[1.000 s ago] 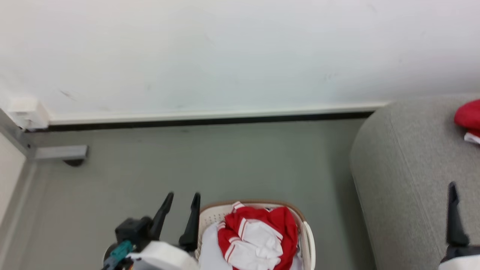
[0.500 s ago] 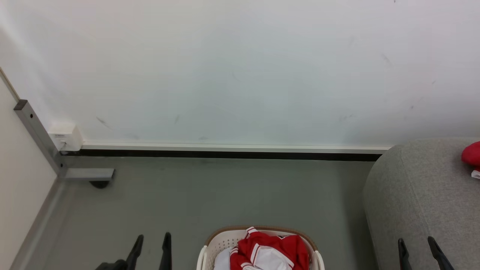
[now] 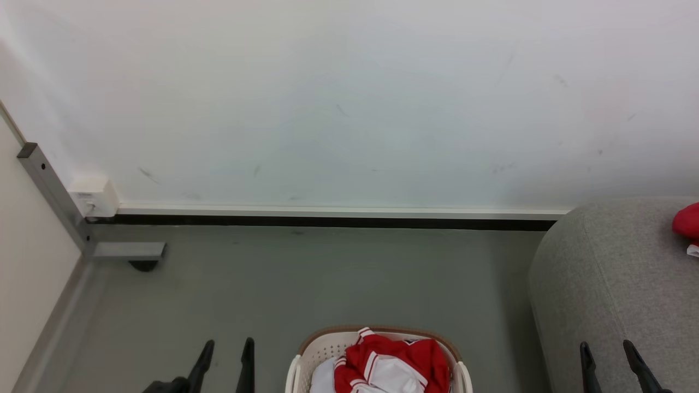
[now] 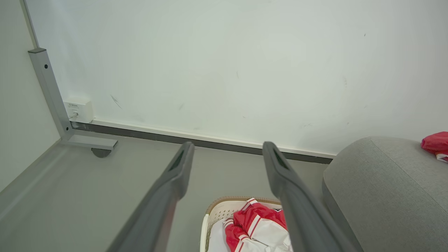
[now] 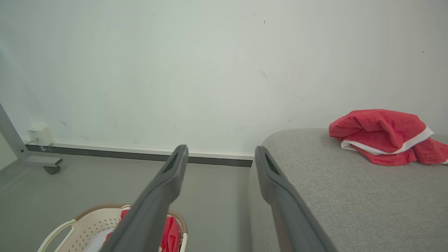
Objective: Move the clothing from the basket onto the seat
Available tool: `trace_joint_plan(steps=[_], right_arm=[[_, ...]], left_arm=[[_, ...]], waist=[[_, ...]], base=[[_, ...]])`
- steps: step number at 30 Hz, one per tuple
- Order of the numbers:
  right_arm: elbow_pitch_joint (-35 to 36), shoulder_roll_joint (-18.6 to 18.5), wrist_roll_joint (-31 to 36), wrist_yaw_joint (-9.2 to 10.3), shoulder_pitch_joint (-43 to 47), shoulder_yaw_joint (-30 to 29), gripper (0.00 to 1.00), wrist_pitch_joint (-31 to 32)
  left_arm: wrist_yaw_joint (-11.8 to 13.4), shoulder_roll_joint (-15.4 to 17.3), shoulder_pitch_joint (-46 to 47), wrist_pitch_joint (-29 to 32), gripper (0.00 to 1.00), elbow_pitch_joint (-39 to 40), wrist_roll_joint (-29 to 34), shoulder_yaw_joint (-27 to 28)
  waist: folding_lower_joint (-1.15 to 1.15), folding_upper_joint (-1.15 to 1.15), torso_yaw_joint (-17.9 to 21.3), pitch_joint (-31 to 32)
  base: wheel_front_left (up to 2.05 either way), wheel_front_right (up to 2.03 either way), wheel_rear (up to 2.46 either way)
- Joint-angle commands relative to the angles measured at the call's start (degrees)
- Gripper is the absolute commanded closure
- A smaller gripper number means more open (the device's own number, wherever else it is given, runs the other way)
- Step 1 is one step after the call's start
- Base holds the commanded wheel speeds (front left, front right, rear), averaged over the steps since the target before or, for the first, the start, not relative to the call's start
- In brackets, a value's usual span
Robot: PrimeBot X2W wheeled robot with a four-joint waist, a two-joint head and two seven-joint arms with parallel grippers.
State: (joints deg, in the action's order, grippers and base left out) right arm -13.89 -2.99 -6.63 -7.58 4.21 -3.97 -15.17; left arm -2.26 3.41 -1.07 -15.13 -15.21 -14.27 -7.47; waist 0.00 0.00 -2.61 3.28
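Clothing [image 3: 407,356] in basket [image 3: 326,350] between left gripper [image 3: 230,342] and right gripper [image 3: 605,344], both fingers-apart, seemingly nearer left.

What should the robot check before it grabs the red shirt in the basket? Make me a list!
1. The left gripper is open, empty: ok.
2. The right gripper is open, empty: ok.
3. The clothing lies on top in the basket, beside a white cloth: ok.
4. A gripper over the clothing: not ok; left is over the floor, right by the seat.
5. Bare room on the seat: ok; another red garment lies farther along.
6. More clothing hidden underneath: cannot tell.
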Motion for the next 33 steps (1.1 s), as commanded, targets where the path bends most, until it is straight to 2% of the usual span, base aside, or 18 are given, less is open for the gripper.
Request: trace_joint_plan(steps=[1, 16, 24, 27, 33], right_arm=[[-0.1, 0.1, 0.0, 0.16, -0.4, -0.1, 0.0, 0.0], [2.0, 0.1, 0.2, 0.16, -2.1, 0.3, 0.0, 0.0], [6.1, -0.4, 1.0, 0.16, -5.8, -1.8, 0.0, 0.0], [7.9, -0.3, 0.7, 0.16, -8.2, -2.7, 0.0, 0.0], [12.1, -0.2, 0.6, 0.16, -13.5, -2.5, 0.0, 0.0]], left_arm=[[-0.2, -0.1, 0.5, 0.0, 0.0, -0.2, 0.7, 0.3], [-1.7, -0.4, 4.0, 0.0, 0.0, -1.3, 1.8, -0.7], [-2.6, -0.4, 15.8, 1.0, 0.0, -6.4, 0.5, -7.2], [-2.6, -0.4, 21.6, 3.0, 0.0, -9.7, -0.9, -10.8], [-1.2, -0.4, 34.0, 8.9, 0.0, -17.4, -5.4, -18.1]], waist=[[0.0, 0.0, 0.1, 0.0], [0.0, 0.0, 3.1, -3.7], [0.0, 0.0, 7.0, -12.9], [0.0, 0.0, 8.5, -17.6], [0.0, 0.0, 11.0, -29.3]], base=[[0.0, 0.0, 0.0], [0.0, 0.0, 0.0], [0.0, 0.0, 0.0], [0.0, 0.0, 0.0], [0.0, 0.0, 0.0]])
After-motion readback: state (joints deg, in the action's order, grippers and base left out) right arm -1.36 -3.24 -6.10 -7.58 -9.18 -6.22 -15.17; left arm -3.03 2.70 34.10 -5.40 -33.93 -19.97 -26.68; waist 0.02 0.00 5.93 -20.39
